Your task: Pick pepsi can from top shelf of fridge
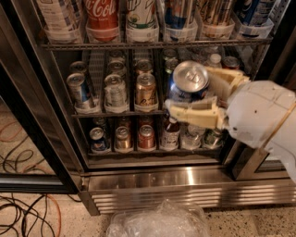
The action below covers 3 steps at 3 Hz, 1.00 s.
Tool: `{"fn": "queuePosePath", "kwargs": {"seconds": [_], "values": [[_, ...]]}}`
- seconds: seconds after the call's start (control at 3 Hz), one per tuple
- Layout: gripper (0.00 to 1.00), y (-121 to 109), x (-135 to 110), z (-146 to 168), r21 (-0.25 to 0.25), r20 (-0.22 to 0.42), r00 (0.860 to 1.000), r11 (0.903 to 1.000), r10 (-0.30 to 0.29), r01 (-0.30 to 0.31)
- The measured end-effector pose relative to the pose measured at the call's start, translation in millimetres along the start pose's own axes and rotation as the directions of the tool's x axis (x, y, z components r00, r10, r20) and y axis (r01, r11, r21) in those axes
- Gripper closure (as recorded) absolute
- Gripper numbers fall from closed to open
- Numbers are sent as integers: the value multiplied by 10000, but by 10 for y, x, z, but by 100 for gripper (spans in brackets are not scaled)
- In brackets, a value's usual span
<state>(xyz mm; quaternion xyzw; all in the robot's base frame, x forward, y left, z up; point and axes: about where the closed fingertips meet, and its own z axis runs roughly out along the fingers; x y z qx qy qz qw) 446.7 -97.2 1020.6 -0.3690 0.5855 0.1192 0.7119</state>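
Note:
My gripper (187, 94) is shut on the pepsi can (189, 76), a dark blue can with a silver lid and pull tab. One cream finger (194, 115) runs under the can and the other sits behind its right side. The can is held in the air in front of the open fridge (185, 180), below the top shelf (152, 45) and level with the middle rack. The top shelf's front rail and white lane cups hold several cans and bottles at the top edge of the view.
A red Coca-Cola can (101, 14) stands on the top shelf. A gold-tan can (145, 90) and other cans fill the middle rack; more cans and bottles stand on the lowest rack. A black door frame (32, 139) is at left, cables (23, 213) lie on the floor, and a clear plastic bag (157, 222) lies below.

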Motion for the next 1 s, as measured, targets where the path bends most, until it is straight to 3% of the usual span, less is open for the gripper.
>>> {"fn": "queuePosePath", "kwargs": {"seconds": [0.33,0.67,1.0], "values": [[100,661,-33,-80,-1804,146,9988,9826,475,-441],[100,863,-127,-119,-2572,447,9976,9656,528,-395],[100,863,-127,-119,-2572,447,9976,9656,527,-395]]}}
